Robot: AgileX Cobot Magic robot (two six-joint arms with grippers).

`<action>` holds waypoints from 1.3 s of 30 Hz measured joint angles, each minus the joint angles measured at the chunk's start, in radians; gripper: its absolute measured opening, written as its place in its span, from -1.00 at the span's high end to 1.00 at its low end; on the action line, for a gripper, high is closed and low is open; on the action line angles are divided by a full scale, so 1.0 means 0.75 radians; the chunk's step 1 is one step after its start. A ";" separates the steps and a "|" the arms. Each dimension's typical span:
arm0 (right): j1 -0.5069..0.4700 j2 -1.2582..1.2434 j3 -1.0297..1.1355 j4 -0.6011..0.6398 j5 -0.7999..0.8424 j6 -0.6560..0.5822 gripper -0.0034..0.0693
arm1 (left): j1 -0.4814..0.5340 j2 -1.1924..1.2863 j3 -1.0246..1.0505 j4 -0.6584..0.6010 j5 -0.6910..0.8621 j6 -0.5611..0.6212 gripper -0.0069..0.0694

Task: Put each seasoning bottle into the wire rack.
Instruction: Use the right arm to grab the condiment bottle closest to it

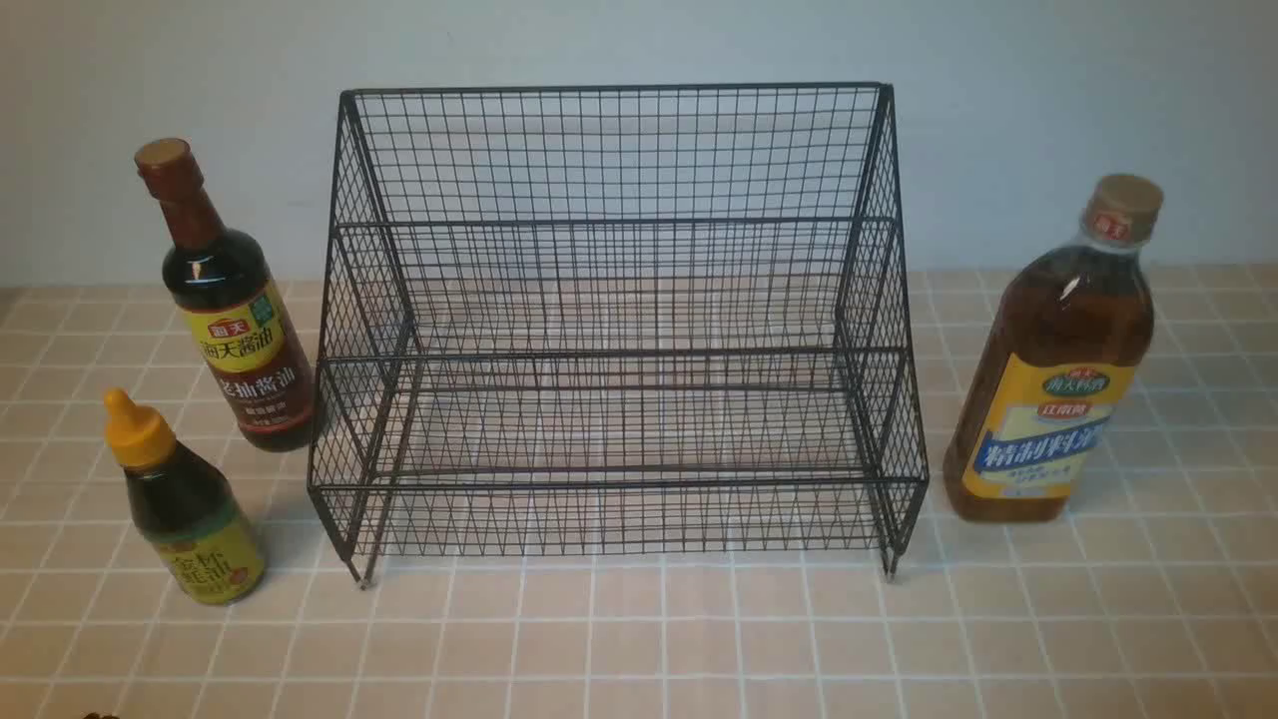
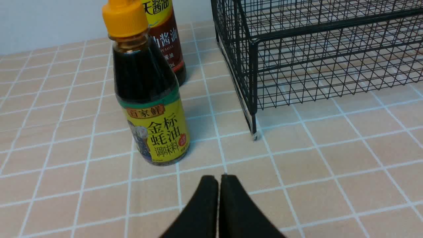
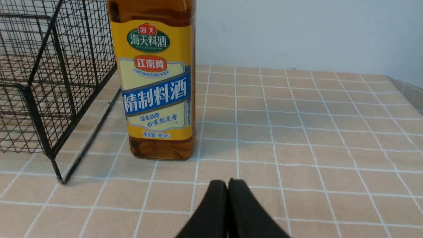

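While the left pincer [image 2: 218, 180] and the right pincer [image 3: 228, 185] each have their jaws pressed together, gripping nothing, all 3 seasoning bottles stand upright on the tiled tabletop [image 1: 699, 639], outside the black wire rack [image 1: 614, 88]. The tall soy bottle [image 1: 235, 330] stands just beside the rack's left side, with the small yellow-capped bottle [image 1: 190, 519] near it, closer to the robot. The large amber bottle [image 1: 1048, 379] stands near the rack's right side.

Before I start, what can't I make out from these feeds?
- Front view: left gripper and right gripper lie outside the frame.
- Left wrist view: soy bottle, top cut by the frame edge, body partly behind the small bottle.
- Right wrist view: amber bottle, neck and cap cut by the frame edge.
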 joint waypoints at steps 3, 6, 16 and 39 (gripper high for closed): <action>0.000 0.000 0.000 0.000 0.000 0.000 0.94 | 0.000 0.000 0.000 0.000 0.000 0.000 0.84; 0.000 0.000 0.000 0.000 0.000 0.000 0.94 | 0.000 0.000 0.000 0.000 0.000 0.000 0.84; 0.000 0.000 0.000 0.000 0.000 0.000 0.94 | 0.000 0.000 0.000 0.000 0.000 0.000 0.84; 0.000 0.000 0.013 0.511 -0.523 0.067 0.94 | 0.000 0.000 0.000 0.000 0.000 0.000 0.84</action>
